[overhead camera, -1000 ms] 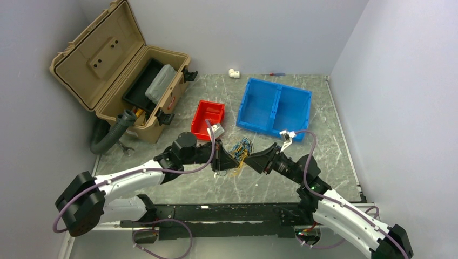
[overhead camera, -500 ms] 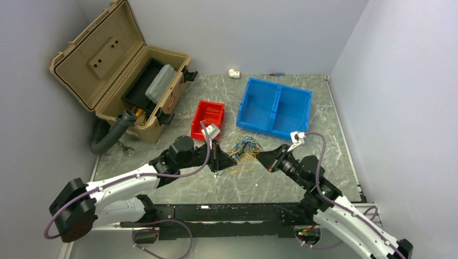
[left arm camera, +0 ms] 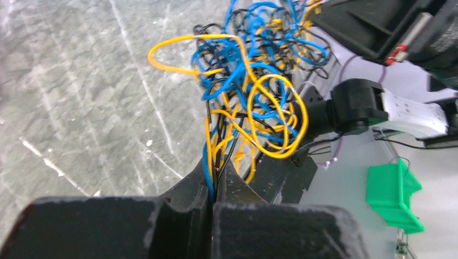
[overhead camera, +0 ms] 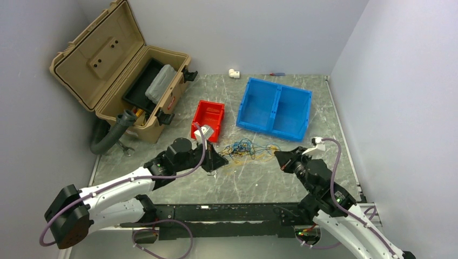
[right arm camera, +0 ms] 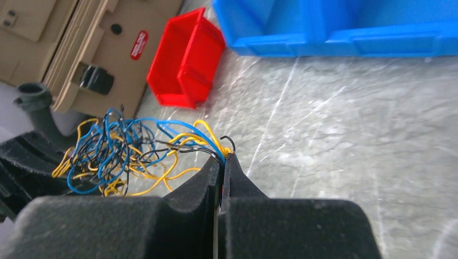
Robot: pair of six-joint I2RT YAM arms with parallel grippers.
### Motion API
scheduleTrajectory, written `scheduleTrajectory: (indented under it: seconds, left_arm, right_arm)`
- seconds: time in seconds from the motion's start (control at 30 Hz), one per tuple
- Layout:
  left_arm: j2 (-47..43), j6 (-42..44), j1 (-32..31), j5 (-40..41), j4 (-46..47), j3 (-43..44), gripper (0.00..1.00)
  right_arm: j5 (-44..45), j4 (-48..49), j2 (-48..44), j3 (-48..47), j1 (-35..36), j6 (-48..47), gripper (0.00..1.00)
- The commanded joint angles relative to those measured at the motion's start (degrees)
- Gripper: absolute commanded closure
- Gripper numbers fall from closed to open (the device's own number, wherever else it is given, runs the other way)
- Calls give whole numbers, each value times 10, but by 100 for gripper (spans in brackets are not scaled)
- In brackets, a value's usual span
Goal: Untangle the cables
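Note:
The cables (overhead camera: pixel 249 149) are a tangle of thin blue, yellow-orange and black wires stretched between my two grippers above the marble table. My left gripper (overhead camera: pixel 222 159) is shut on several strands at the tangle's left end; the left wrist view shows blue, black and yellow wires (left arm camera: pixel 254 91) pinched between the jaws of that gripper (left arm camera: pixel 213 181). My right gripper (overhead camera: pixel 279 155) is shut on strands at the right end; in the right wrist view the wires (right arm camera: pixel 124 154) run left from that gripper's (right arm camera: pixel 221 162) closed tips.
A red bin (overhead camera: pixel 208 118) and a blue two-compartment bin (overhead camera: pixel 274 109) sit behind the tangle. An open tan toolbox (overhead camera: pixel 121 75) stands at the back left, with a dark pipe elbow (overhead camera: pixel 110 135) beside it. A white fitting (overhead camera: pixel 234 73) lies by the back wall.
Both grippers have drawn apart, the left one leftward and the right one rightward, still gripping. The bundle has spread from a tight clump into a wider, stretched tangle.

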State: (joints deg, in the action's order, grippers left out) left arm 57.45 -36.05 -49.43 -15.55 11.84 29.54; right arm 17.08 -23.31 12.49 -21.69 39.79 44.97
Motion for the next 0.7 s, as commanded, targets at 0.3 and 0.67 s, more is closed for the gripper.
scheduleTrajectory:
  seconds: [0.3,0.67]
  left_arm:
    - [-16,-5,15,43,-28,6,100]
    - [101,30,14,-151,40,77,100]
  right_arm:
    - [106,-71,-1,-34,-5,-2,100]
    - [-108,46,107,-52,-4,-132,16]
